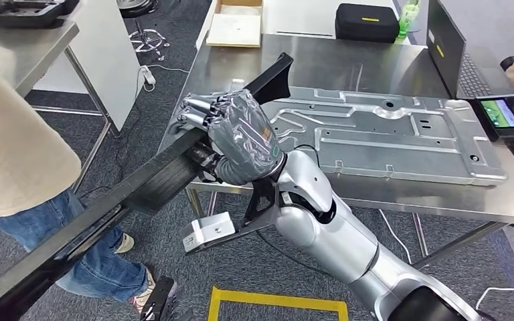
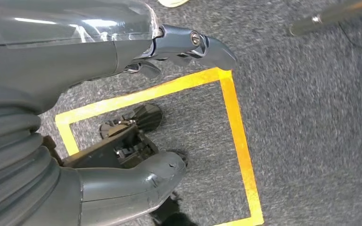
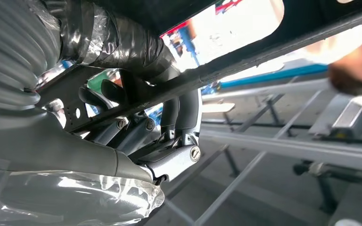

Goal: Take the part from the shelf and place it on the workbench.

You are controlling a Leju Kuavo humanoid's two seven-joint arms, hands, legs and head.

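Centre frame, rt hand (image 1: 241, 137): gripping long black part (image 1: 140, 184), fingers wrapping it.
Lft hand (image 2: 122, 61): hanging, fingers apart, holding nothing.
Tip: held up in the air over workbench (image 1: 348, 63).

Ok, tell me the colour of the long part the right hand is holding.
Black long part, clearest in the head view.
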